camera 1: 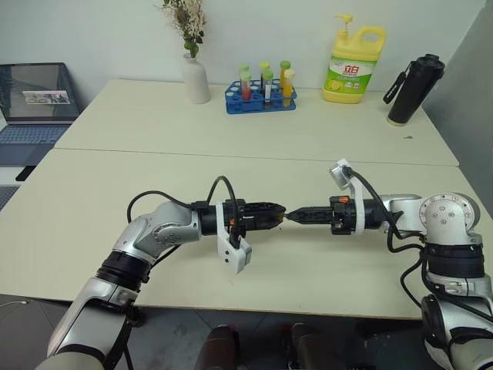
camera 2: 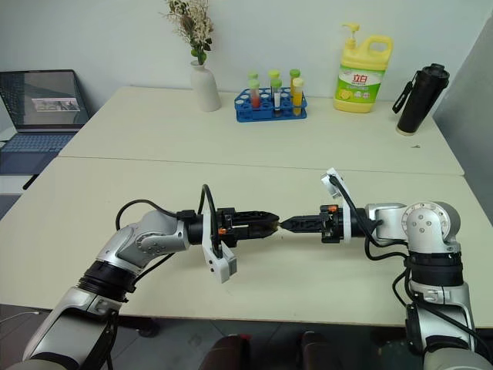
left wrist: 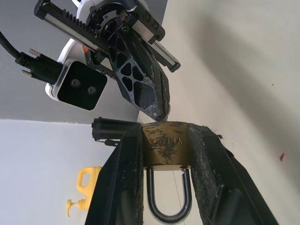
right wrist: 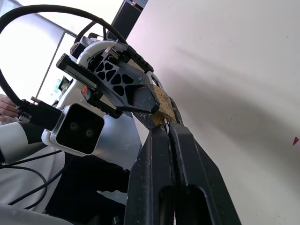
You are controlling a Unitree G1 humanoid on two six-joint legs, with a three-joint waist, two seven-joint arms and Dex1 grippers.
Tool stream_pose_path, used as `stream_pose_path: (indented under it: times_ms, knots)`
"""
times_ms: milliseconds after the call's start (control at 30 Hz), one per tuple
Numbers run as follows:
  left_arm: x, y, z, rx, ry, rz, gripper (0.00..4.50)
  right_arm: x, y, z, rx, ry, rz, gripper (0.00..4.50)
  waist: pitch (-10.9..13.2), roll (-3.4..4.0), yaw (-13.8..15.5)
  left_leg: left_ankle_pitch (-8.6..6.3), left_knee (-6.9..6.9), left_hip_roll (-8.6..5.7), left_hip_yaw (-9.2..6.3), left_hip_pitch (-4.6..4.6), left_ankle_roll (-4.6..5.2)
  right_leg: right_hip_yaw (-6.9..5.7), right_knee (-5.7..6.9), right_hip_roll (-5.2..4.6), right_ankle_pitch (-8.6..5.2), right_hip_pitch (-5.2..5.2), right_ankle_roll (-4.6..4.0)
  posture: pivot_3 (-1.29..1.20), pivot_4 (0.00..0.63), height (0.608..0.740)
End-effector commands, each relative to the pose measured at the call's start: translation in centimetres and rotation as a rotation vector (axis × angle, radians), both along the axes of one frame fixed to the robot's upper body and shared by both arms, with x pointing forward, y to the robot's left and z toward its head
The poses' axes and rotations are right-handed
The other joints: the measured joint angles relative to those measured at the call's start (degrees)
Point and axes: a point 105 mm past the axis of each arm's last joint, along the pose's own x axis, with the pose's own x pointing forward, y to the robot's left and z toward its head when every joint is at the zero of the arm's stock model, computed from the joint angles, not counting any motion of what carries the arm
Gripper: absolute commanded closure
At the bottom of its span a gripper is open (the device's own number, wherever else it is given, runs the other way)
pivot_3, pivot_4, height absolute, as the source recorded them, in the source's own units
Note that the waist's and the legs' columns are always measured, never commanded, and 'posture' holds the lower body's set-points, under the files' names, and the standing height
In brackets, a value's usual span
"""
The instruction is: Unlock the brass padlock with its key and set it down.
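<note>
brass padlock (left wrist: pixel 163 146) clamped in left end effector (camera 1: pixel 279 215), shackle pointing back toward its wrist, right end effector (camera 1: pixel 293 215) shut at keyhole end

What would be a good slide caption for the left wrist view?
Left gripper clamps the brass padlock; right gripper meets its top.

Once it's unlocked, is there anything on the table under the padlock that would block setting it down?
Nothing visible does. The brass padlock is clamped in the left gripper, tip to tip with the shut right gripper above bare table. The bottles, rack and vase stand along the far edge.
</note>
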Motion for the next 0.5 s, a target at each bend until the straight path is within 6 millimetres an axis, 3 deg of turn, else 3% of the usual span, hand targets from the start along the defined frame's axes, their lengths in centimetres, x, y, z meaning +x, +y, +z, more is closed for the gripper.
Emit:
stream_pose_path:
  times_ms: [33, 233, 300, 367, 500]
  knots:
    - [-0.8, -0.4, 0.5, -0.015, -0.032, -0.055, 3.53, 0.4, -0.3, 1.4, 0.011, -0.051, -0.022, 4.5, 0.0, 0.0, 0.0, 0.0, 0.0, 0.0, 0.0, 0.0, 0.0, 0.0, 0.0, 0.0, 0.0, 0.0, 0.0, 0.0, 0.15, 0.74]
    - [-0.7, -0.4, 0.6, -0.024, -0.027, -0.046, 3.53, 0.3, -0.1, 1.4, -0.019, -0.14, -0.024, 4.5, 0.0, 0.0, 0.0, 0.0, 0.0, 0.0, 0.0, -0.01, 0.0, 0.0, 0.0, 0.0, 0.0, -0.01, 0.0, 0.0, 0.15, 0.74]
    - [-0.6, -0.3, 0.7, -0.036, -0.021, -0.037, 3.53, 0.1, -0.2, 1.0, -0.109, -0.29, -0.006, 4.12, 0.0, 0.01, 0.0, 0.0, -0.01, 0.0, -0.01, -0.03, 0.0, -0.01, 0.0, 0.01, -0.01, -0.03, 0.01, 0.0, 0.15, 0.74]
    - [-0.5, -0.2, 0.8, -0.043, -0.018, -0.029, 3.53, 0.2, -0.3, 1.3, -0.087, -0.322, -0.014, 3.61, 0.0, 0.0, 0.0, 0.0, -0.02, -0.02, -0.03, -0.07, 0.0, -0.03, -0.03, 0.02, -0.06, -0.08, 0.1, 0.0, 0.15, 0.74]
    - [-0.4, -0.2, 1.1, -0.067, -0.004, -0.02, 3.53, -0.3, -1.2, 1.1, -0.148, -0.471, 0.02, 2.04, 0.0, 0.01, 0.0, 0.0, -0.01, -0.03, 0.02, -0.07, 0.0, -0.01, -0.02, 0.03, -0.05, -0.08, 0.1, 0.0, 0.15, 0.74]
